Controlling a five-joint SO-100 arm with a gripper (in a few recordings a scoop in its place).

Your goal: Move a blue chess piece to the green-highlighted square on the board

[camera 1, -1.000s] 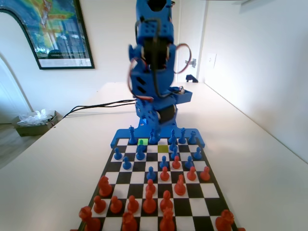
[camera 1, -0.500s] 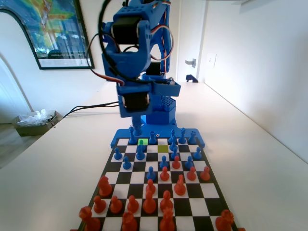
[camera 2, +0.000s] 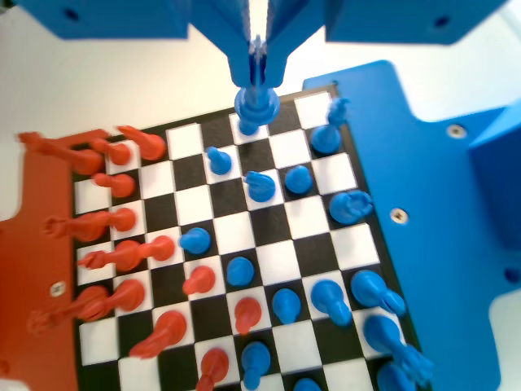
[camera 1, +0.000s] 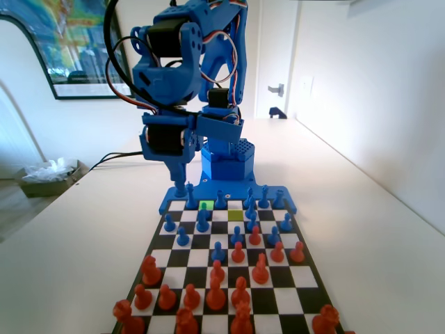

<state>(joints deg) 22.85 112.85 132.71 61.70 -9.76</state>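
The green-highlighted square point(camera 1: 206, 205) lies in the second row from the board's point(camera 1: 278, 300) far end, left of centre in the fixed view. My gripper point(camera 1: 179, 182) hangs at the far left corner, left of that square. In the wrist view the gripper point(camera 2: 256, 61) has its jaws pressed together on the top of a blue chess piece point(camera 2: 255, 106), which hangs over the squares at the board's point(camera 2: 236, 232) upper edge. In the fixed view that piece point(camera 1: 181, 189) shows just below the fingertips. I cannot tell whether its base touches the board.
Several blue pieces point(camera 1: 201, 224) crowd the far rows and several orange-red pieces point(camera 1: 215, 296) the near rows. A duller olive square point(camera 1: 235, 215) lies right of the green one. The arm's blue base point(camera 1: 226, 163) stands behind the board. A blue corner piece point(camera 2: 334, 110) stands right of the held piece.
In the fixed view the arm has swung left, carrying the gripper from over the far middle of the board to the far left corner. The pieces on the board look unmoved.
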